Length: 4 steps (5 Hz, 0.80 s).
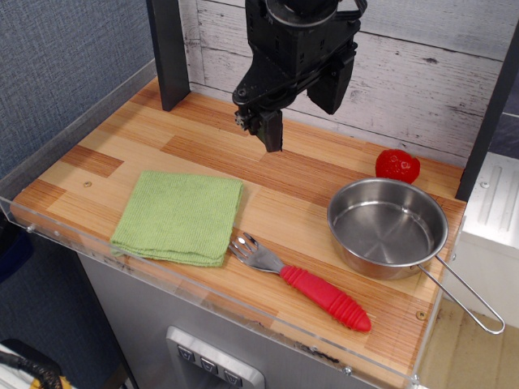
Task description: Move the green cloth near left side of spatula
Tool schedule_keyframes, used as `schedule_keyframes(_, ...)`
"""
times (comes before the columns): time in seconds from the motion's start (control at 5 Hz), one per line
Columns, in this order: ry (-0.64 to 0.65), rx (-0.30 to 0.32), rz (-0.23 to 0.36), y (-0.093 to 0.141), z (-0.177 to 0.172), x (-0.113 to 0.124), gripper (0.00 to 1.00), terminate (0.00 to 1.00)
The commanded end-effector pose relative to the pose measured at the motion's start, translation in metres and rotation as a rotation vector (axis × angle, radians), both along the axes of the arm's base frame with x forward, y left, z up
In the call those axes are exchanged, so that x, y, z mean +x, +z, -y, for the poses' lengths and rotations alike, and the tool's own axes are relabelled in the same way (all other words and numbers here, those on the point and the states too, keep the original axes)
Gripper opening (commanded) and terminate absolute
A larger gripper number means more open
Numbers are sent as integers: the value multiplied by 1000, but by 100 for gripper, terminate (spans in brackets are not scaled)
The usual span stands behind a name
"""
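Spatula (302,280) lay nearest the front edge of the surface (268,174), prongs toward the cloth (179,216), red handle angled away from it. Cloth sat flat just beside the prongs, on their left in view; couldn't tell if they touched. Pan (388,228) was behind the spatula handle, wire handle overhanging the surface edge. Red strawberry-like item (397,165) sat behind the pan. Claw (268,130) hung above the surface behind the cloth, holding nothing; opening not discernible.

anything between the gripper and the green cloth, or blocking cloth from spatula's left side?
Nothing visible. The gripper hangs above bare tabletop right of and behind the green cloth; the cloth already lies just left of the spatula head.
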<state>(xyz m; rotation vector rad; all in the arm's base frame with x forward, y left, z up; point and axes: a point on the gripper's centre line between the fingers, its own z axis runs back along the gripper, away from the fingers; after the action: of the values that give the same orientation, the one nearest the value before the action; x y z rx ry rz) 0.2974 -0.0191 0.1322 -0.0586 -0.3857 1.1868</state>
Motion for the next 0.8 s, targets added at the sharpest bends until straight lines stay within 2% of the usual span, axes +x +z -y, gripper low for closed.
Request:
schedule_keyframes(0.0, 0, 0, 0, 0, 0, 0, 100, 0)
schedule_keyframes(0.2, -21, 45, -4, -1, -17, -26, 100, 0)
schedule_keyframes(0.4, 82, 64, -15, -6, -24, -49, 100, 0)
schedule_keyframes(0.6, 252, 32, -23, -12, -26, -69, 100, 0)
